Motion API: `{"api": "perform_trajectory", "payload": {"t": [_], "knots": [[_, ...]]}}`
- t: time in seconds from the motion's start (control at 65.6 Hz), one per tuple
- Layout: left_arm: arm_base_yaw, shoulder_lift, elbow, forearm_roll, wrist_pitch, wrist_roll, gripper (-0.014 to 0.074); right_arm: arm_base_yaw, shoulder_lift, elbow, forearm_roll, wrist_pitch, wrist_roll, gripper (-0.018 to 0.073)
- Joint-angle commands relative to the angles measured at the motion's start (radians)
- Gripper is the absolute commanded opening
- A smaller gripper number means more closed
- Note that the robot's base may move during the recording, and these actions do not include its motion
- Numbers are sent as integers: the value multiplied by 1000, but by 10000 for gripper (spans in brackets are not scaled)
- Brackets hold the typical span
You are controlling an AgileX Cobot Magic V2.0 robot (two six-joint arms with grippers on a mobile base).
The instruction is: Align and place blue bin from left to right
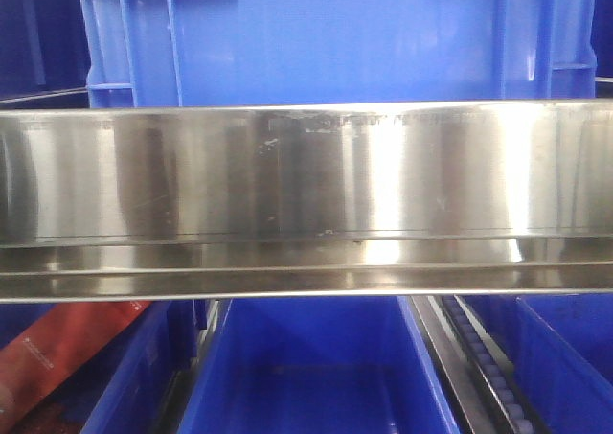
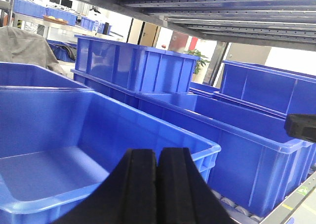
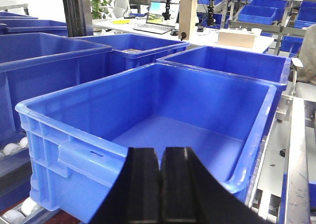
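Note:
The blue bin (image 1: pixel 335 41) fills the top of the front view, standing on the shelf behind a steel rail, with ribbed grids at both corners. No gripper shows in that view. In the left wrist view my left gripper (image 2: pixel 157 152) is shut with nothing between its black pads, hovering over the near rim of an empty blue crate (image 2: pixel 74 150). In the right wrist view my right gripper (image 3: pixel 160 151) is likewise shut and empty, just above the near rim of an open empty blue crate (image 3: pixel 187 115). I cannot tell whether either crate is the bin seen from the front.
A wide steel shelf rail (image 1: pixel 306 194) crosses the front view. Below it sit darker blue bins (image 1: pixel 316 376), a red pack (image 1: pixel 57 348) and a roller track (image 1: pixel 488 367). More blue crates (image 2: pixel 138 68) (image 2: pixel 266 88) (image 3: pixel 49 70) crowd both sides. A metal frame (image 3: pixel 296 155) borders the right.

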Motion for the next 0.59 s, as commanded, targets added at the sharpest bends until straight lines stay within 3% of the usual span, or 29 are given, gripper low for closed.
{"api": "perform_trajectory", "payload": {"t": [0.0,0.153,0.32,0.427,0.58], "knots": [[-7,-3,1,5,-21,-2,-111,-10,-12,4,-12,-19,-40,-79],[-7,-3,1,5,-21,-2,-111,-108,-49,50,63,-124,-329,-79],[-7,-3,1,5,-21,-2,-111,-374,-128,151,338,-210,-586,-79],[-7,-3,1,5,-21,-2,-111,-541,-187,250,436,-331,-610,-79],[-7,-3,1,5,-21,-2,-111,-698,-287,406,517,-449,-610,-79]]}}
